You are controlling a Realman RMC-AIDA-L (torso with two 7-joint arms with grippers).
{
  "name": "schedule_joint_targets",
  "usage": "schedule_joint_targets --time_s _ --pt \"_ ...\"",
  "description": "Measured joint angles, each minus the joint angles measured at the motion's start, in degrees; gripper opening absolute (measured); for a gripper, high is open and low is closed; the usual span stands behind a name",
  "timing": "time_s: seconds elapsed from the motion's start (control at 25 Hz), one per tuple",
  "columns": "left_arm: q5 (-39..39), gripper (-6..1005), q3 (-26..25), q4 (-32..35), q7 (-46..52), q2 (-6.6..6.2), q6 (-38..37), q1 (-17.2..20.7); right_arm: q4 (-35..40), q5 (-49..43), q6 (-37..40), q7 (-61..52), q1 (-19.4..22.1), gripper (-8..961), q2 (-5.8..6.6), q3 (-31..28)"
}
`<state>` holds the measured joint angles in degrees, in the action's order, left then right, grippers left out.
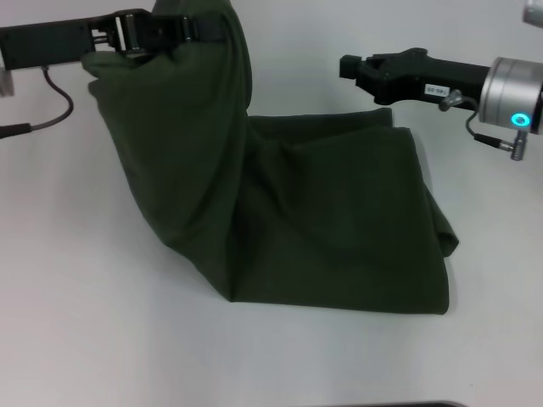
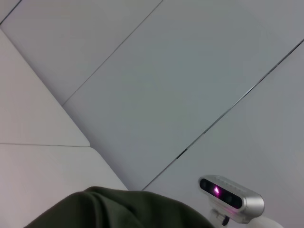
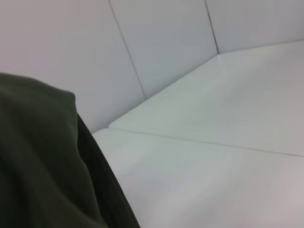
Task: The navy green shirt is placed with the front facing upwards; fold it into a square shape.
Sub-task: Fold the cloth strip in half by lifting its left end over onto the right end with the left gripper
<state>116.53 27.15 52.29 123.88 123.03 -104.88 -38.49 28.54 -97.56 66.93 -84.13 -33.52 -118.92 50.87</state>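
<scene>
Flat on the table (image 1: 76, 339), navy green shirt (image 1: 322, 229) rises to clamped left gripper (image 1: 136, 34); right gripper (image 1: 352, 68) unclear.

My left gripper (image 1: 127, 34) is showing as matte black, blocky, with a pale silvery piece glinting near its tip. Behind it my forearm is running back as a flat black bar, and a thin dark cable (image 1: 53, 110) is looping down beside it. My right gripper (image 1: 352, 68) is also looking black and angular, wearing a small white label with print (too small for reading). Its wrist is gleaming as a brushed silver cylinder (image 1: 512, 91), a cyan ring light (image 1: 519, 119) is glowing on it, and a short grey cable (image 1: 488, 136) is curling under to a plug.
</scene>
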Motion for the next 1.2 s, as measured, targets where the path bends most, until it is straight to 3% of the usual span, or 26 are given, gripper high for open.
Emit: schedule_joint_targets --time_s 0.12,0.64,0.92,1.2 --pt "-0.02 45 0.60 -0.76 -0.76 0.55 1.03 0.01 0.12 0.02 1.29 -0.01 0.54 2 0.18 -1.24" --pt "-0.72 45 4.99 -3.55 -4.23 0.80 3.36 0.17 0.34 -0.30 1.97 -0.06 0.95 3 0.33 -2.52" --pt "-0.34 46 14.92 2.21 -7.33 0.46 6.26 0.49 0.89 -0.45 2.02 -0.65 1.00 3 0.61 -2.54" --pt "0.27 46 21.03 6.25 -7.54 0.55 10.01 -0.11 0.95 -0.55 2.04 -1.82 1.28 2 0.95 -2.54"
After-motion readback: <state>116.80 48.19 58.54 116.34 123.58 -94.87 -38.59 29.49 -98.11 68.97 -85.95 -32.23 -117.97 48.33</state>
